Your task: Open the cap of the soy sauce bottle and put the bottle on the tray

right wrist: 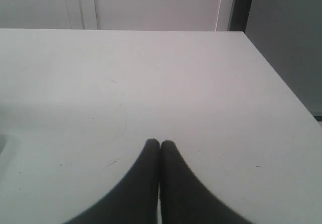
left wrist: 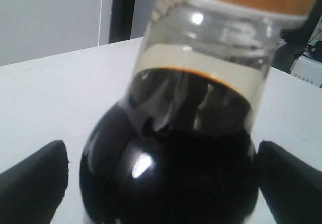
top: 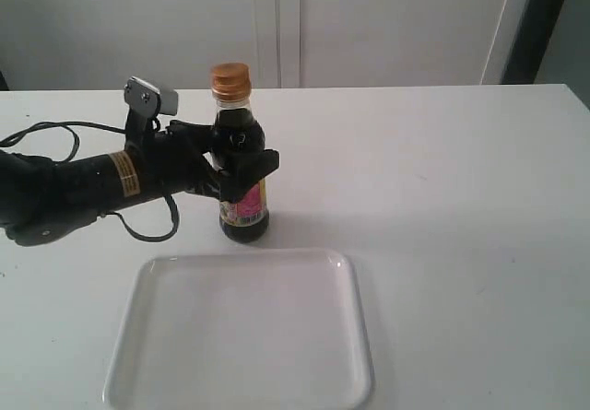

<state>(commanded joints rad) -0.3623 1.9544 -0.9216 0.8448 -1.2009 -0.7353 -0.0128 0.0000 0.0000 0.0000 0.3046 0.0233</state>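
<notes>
Left gripper [top: 238,172] has its black fingers on either side of the soy sauce bottle [top: 241,175] at the belly, jaws wide; in the left wrist view both pads sit just off the glass with slivers of table showing between, so contact looks not made or only light, can't tell for sure. Bottle stands upright on the white table [top: 442,180], just behind the tray [top: 241,332], not on it. Cap [top: 230,79] shut on the neck.

Right gripper [right wrist: 160,151] has its fingertips pressed together, holding nothing, hovering over bare table; not seen in the exterior view.

Step in hand, as I judge it: clamp the bottle so the other arm can flip the cap. To do it well: close evenly on the widest part of the body, keep it vertical, grip firm since smooth glass can slip or twist. Right arm should then come in at the cap's lip and lever upward, not push sideways, or the bottle tips.

Materials: bottle is clear glossy glass, round bulging body, narrow neck, dark near-black liquid up into the neck, pink and yellow label low down. Cap is golden-orange plastic, round, ridged. Tray is flat white plastic, rounded corners, low rim, smooth. Table matte white
</notes>
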